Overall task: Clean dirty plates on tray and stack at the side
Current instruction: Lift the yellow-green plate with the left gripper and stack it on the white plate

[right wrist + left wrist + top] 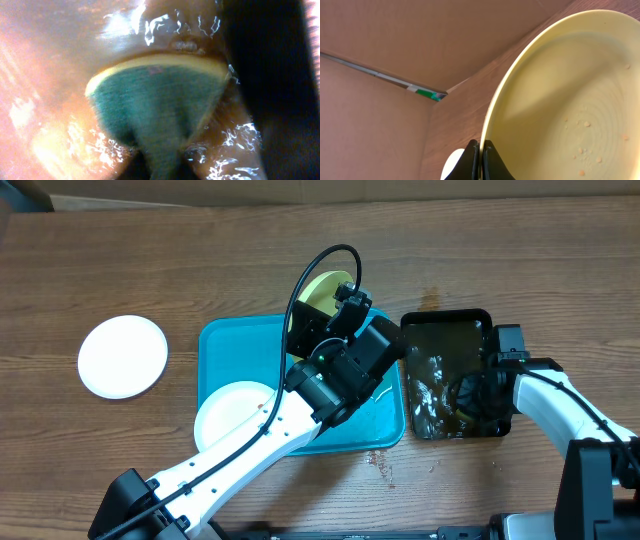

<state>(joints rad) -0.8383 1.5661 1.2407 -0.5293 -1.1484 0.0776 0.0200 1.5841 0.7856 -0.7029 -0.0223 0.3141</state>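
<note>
The left gripper (480,151) has its jaws closed narrow on the rim of the yellow-green plate (560,100), 1 finger pressed to each face of the edge. The plate rises from the jaws tilted up on edge. Its hollow face is turned to the right of them, with pale crumbs (587,123) scattered across it. From above, this plate sits over the far edge of the turquoise tray (215,345), on the side toward the black tray (450,330).

Below and behind the left jaws, 1 white plate (228,415) lies flat in the near left part of the turquoise tray. Another white plate (123,356) lies on the table well to the left of them, off the tray.

The right gripper (478,392) is down in the black tray, which holds brownish water. Just ahead of its jaws is a wet green and yellow sponge (155,95), its narrow end pointing back toward them. The fingers are lost in blur, so I cannot tell whether they grip it.

The step in hand looks like moving the yellow-green plate: it is held up to be carried off to the left while the right jaws open at the sponge. The next move calls for the left arm to carry the plate off to the left of the trays. The left jaws must clamp firmly enough that the plate does not twist while it is carried.
</note>
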